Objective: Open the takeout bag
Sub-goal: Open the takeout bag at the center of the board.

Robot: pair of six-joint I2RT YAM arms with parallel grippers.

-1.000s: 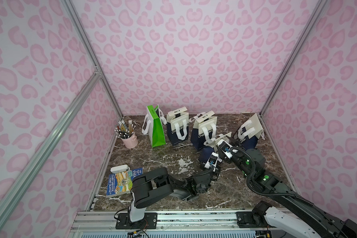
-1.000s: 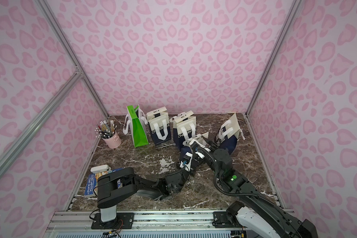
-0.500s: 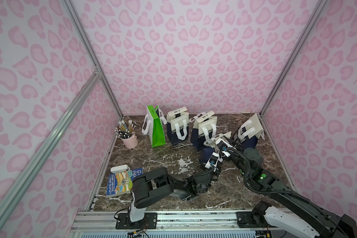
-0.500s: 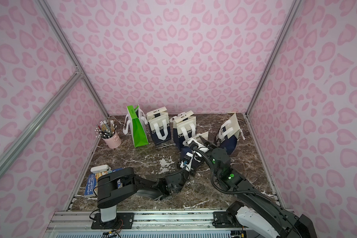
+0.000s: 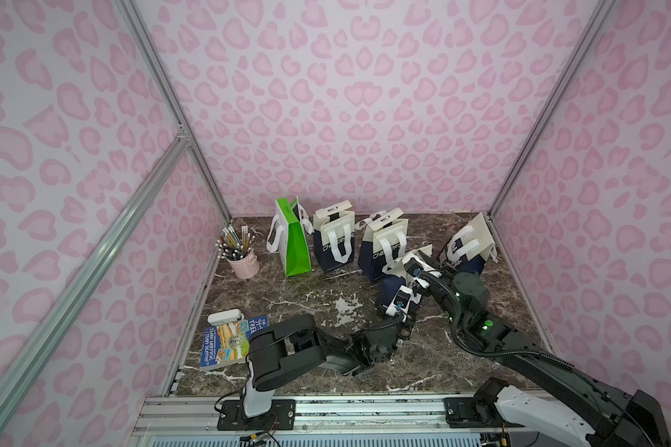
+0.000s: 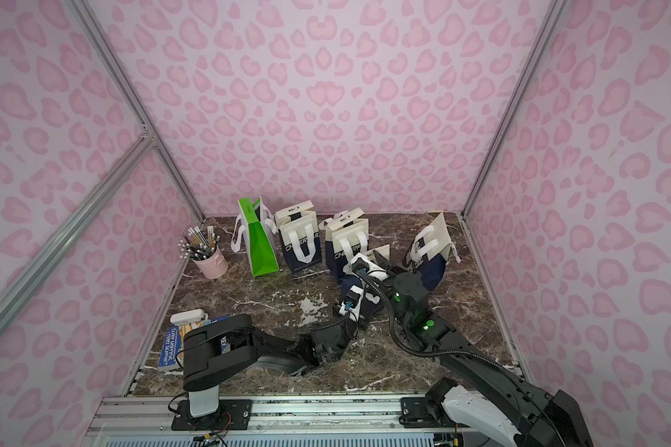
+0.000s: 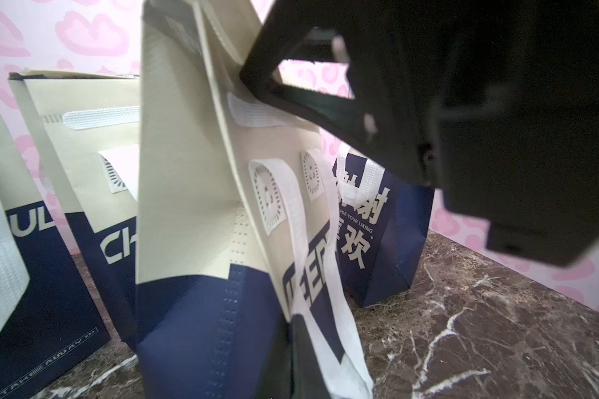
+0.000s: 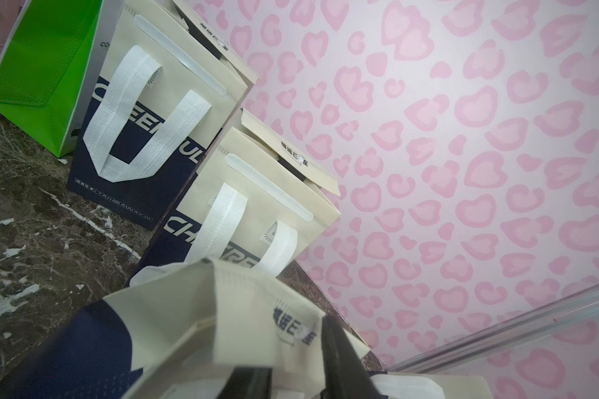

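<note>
Bag [image 5: 394, 280] stands right of centre on the table [image 5: 307, 305], just before the other bags [image 5: 334, 247]; left gripper [image 5: 403, 305] is fully closed low on its front, apparently anchoring it, while right gripper [image 8: 291, 359], jaws narrowed astride the top flap [image 8: 242, 311], grip unconfirmed, looks set to peel it.

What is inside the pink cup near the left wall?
Many pencils stand in the pink cup, their tops fanning out above its rim. The cup's wall hides their lower ends and the bottom.
</note>
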